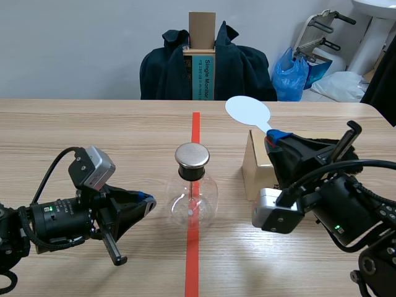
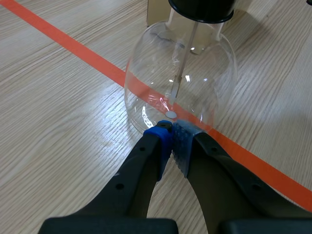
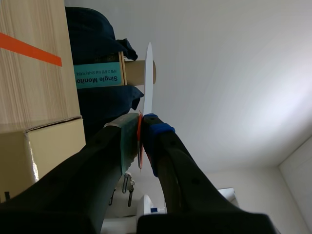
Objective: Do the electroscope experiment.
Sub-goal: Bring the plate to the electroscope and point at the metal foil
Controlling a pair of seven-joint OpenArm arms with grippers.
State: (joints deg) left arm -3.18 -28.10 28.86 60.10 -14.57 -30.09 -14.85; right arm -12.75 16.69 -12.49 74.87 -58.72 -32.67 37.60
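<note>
Pale grey wall backs a wide wood-grain counter (image 1: 93, 136), which runs away toward a chair draped with a dark jacket (image 1: 241, 71). A tall carton (image 1: 202, 55) with a teal label stands among the jacket's folds. An orange tape line (image 1: 195, 133) runs down the counter's middle.

The left arm (image 1: 55, 219) lies low over the counter's near left. The right arm (image 1: 340, 210) comes in at the near right, raised a little higher. A tan box (image 1: 255, 170) sits on the counter right of the tape, just beside the right arm.

The flask (image 1: 194, 197), clear and round-bellied, stands upright on the tape line between the two arms. It carries a metal cap (image 1: 192, 156) on a black stopper, and a thin rod (image 2: 181, 63) hangs down inside the glass.

The paddle (image 1: 248, 112), a white disc on a short handle, is held up above the box's far edge and shows edge-on in the right wrist view. The right fingers (image 3: 163, 146) are clamped on its handle, one pad on each side.

The left fingers (image 2: 146, 163) are closed on nothing, blue and grey pads pressed together. Their tips point at the flask's base, just beside the glass; they do not touch it.
</note>
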